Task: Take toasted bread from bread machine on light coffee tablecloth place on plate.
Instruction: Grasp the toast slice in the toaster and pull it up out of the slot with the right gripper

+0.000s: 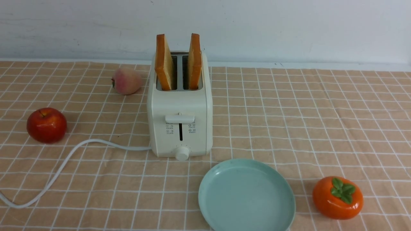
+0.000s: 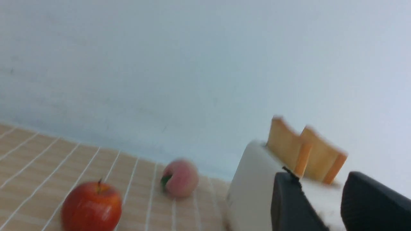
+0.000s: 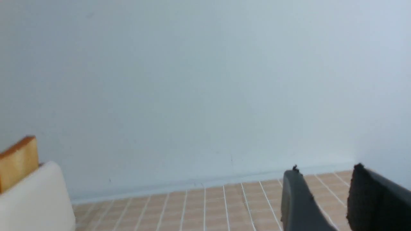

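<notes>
Noting the toasted bread [image 1: 163, 62] upright in the bread machine [image 1: 179, 106] on the light coffee tablecloth [image 1: 289, 112], we judge its raised tops graspable, with the plate [image 1: 247, 195] just in front and the left gripper [image 2: 318, 179] and right gripper [image 3: 326, 173] parted and empty.

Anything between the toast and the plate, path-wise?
Nothing visible. The left slice and right slice stick up from the toaster; the plate lies just in front, toward the right. The persimmon sits right of the plate, off the path.
</notes>
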